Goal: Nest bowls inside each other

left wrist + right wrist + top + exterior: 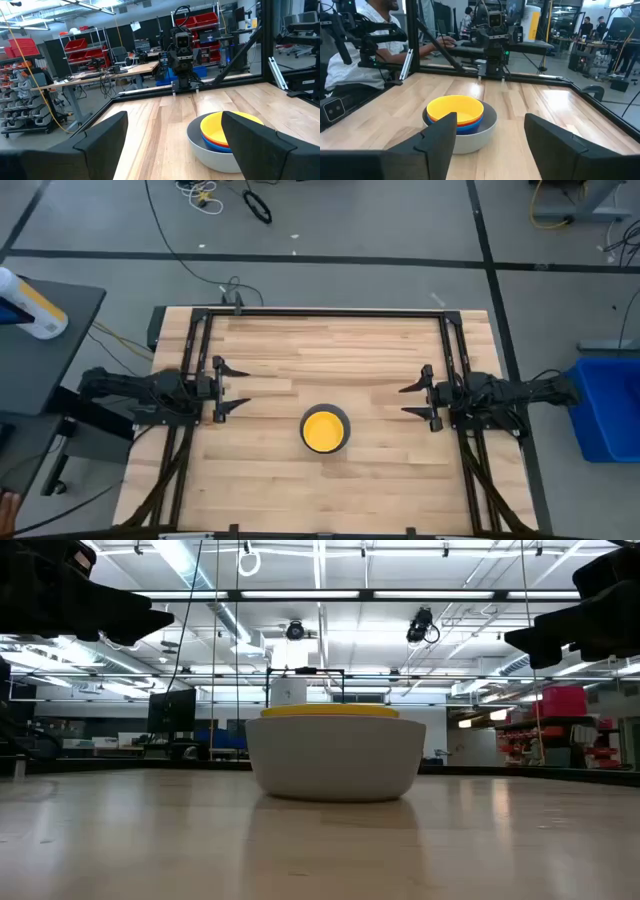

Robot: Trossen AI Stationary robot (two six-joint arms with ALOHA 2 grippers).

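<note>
The bowls (325, 429) sit nested – yellow innermost, grey outermost – near the middle of the bench (330, 350), toward its front edge. Left gripper (233, 387) and right gripper (416, 400) hover at opposite side edges, fingers apart, empty.

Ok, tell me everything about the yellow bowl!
The yellow bowl is small, round and smooth, like plastic. It sits upright on top of the stack, inside a blue bowl, with an orange-red rim showing between them. All of them rest in the big grey bowl near the middle of the table. It looks empty. Neither hand touches it.
</note>
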